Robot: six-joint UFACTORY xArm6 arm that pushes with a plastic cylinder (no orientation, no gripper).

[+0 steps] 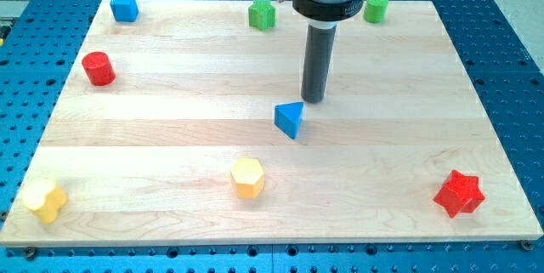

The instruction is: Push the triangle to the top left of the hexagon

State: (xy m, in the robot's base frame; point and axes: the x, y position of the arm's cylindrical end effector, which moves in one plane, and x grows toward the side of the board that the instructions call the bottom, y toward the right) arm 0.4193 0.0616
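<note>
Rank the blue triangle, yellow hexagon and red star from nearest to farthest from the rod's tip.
1. Blue triangle block: just below my tip, slightly left.
2. Yellow hexagon block: lower, toward the view's bottom left.
3. Red star block: far off at the bottom right.

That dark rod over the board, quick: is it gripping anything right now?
My tip: a plain rod with no jaws, holding nothing; it sits just above and right of the blue triangle.

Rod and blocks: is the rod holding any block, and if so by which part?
Nothing is held. My tip stands just above and to the right of the blue triangle; contact cannot be told.
</note>
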